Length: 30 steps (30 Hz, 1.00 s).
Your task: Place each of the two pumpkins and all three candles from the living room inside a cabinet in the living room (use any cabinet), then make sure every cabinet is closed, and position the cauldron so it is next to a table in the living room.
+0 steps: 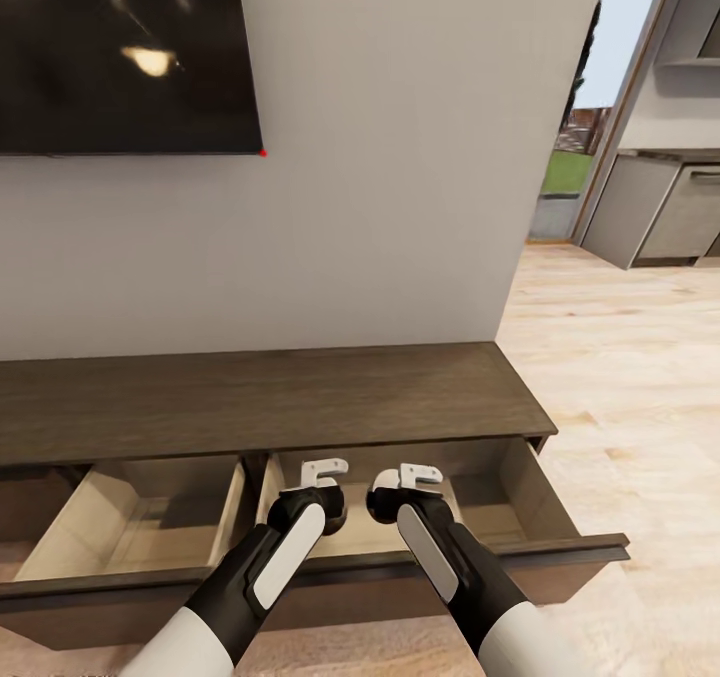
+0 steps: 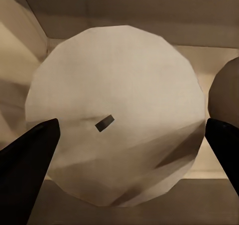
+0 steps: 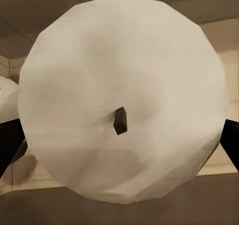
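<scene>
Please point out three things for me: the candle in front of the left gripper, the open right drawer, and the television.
candle [image 2: 114, 110], left wrist view, top face beside the wick.
right drawer [image 1: 523, 479], head view, inner side wall.
television [image 1: 120, 52], head view, dark screen.

candle hides drawer floor | left drawer cut by edge

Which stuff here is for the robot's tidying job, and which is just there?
For the job: cabinet, its open drawer, candle, another candle.
Just there: TV, grey kitchen units.
</scene>
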Motion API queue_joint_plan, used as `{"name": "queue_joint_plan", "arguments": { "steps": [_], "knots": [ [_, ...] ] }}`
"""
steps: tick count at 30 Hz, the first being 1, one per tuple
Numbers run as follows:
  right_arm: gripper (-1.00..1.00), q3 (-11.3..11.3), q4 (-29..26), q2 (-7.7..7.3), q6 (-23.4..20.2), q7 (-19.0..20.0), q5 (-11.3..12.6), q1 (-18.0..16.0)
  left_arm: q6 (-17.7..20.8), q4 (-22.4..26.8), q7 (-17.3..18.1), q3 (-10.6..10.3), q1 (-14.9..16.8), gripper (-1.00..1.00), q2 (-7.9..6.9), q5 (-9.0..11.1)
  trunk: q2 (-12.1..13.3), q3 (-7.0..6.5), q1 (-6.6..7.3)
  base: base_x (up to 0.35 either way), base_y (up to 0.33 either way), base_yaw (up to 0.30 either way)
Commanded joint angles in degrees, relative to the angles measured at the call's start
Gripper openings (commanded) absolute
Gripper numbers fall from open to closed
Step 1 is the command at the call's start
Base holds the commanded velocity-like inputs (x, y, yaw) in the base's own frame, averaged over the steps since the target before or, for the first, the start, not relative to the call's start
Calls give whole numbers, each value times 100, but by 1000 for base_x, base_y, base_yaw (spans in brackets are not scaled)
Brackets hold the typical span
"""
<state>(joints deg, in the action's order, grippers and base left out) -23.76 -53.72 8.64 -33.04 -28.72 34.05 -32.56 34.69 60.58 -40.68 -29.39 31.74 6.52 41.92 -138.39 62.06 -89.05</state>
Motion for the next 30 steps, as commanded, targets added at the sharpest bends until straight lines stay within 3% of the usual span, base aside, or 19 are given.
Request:
{"name": "queue_joint_plan", "arguments": {
  "steps": [1, 10, 30],
  "knots": [
    [-100, -15, -8, -2, 0, -54, 58, -5, 5, 7, -54, -11, 6, -100, -2, 48, -44, 23, -21, 0, 0, 0],
    [-100, -15, -7, 6, 0, -55, 57, -5, 20, 30, -48, -7, 7, -100, -1, 70, -405, 185, -219, 0, 0, 0],
    [-100, -16, 0, 7, 0, -63, 57, -5, 34, 37, -36, -6, 7, -100, 7, 71, -405, 185, -219, 28, 0, 0]
  ]
}}
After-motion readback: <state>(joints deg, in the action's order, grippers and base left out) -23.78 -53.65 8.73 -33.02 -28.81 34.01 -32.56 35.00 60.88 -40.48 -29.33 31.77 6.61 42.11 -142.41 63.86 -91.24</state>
